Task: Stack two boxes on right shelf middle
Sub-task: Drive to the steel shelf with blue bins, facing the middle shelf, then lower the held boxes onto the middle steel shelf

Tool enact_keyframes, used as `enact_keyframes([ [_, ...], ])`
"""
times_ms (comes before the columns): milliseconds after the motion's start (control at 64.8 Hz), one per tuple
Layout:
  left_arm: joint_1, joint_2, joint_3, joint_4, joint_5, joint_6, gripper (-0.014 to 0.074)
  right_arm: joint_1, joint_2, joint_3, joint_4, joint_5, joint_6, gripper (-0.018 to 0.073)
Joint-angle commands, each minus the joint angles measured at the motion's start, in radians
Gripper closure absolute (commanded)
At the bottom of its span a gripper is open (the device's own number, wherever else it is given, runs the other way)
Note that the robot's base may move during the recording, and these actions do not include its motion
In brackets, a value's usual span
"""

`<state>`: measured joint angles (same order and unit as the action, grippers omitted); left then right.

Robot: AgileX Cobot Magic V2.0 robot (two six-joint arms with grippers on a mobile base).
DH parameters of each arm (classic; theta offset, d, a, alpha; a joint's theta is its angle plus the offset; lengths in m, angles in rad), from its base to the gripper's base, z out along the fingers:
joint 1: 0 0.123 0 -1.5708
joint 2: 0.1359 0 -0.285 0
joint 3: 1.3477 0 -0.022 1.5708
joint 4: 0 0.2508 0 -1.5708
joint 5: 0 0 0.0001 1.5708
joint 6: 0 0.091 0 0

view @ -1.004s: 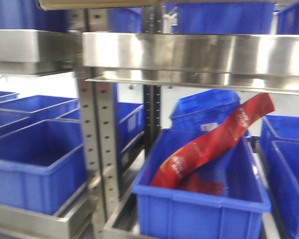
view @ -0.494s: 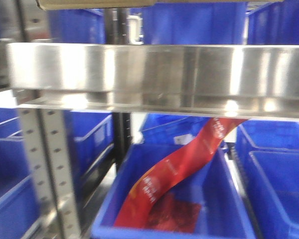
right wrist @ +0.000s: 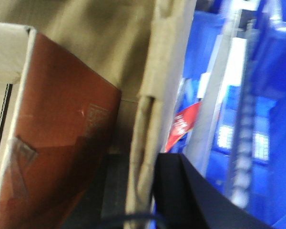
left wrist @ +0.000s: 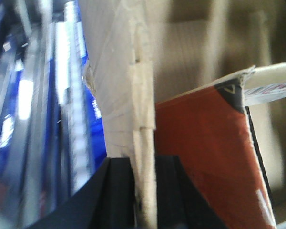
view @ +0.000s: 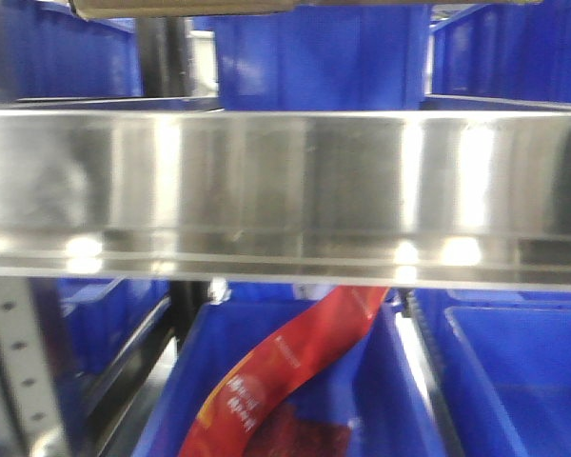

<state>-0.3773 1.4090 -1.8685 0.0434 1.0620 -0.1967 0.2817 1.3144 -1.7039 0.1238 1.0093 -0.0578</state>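
Box (left wrist: 119,71), tan corrugated cardboard, clamped at 2 opposite walls. L gripper (left wrist: 144,195): black fingers (left wrist: 115,193) closed tight on wall edge, 1 each side, bottom centre of L wrist view. R gripper (right wrist: 142,195): outer finger (right wrist: 181,191) pressed vs wall at bottom centre of R wrist view, dark pad on inner side, so closed on same box. Wall edge running bottom-to-top in both wrist views. Red-brown carton (left wrist: 205,157) inside, right half of L view, left half of R view. Front view: only thin tan strip of box along top edge, upper left to upper right, long axis left-right, parallel w/ shelf front rail (view: 285,190), above it in frame, not touching. Blue bins (view: 324,57) above and below rail; red bag (view: 295,362) in lower-centre 1.
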Motion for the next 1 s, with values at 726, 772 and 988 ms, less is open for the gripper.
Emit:
enact_keyframes([
  [726, -0.008, -0.017, -0.014, -0.029, -0.064, 0.010, 0.0708, -0.008, -0.009, -0.010, -0.006, -0.031, -0.004, 0.0713],
  [772, -0.008, -0.017, -0.014, -0.029, -0.064, 0.010, 0.0708, -0.008, -0.009, -0.010, -0.006, -0.031, -0.004, 0.0713],
  [988, -0.008, -0.017, -0.014, -0.029, -0.064, 0.010, 0.0708, -0.008, -0.009, -0.010, -0.006, -0.031, -0.004, 0.0713],
])
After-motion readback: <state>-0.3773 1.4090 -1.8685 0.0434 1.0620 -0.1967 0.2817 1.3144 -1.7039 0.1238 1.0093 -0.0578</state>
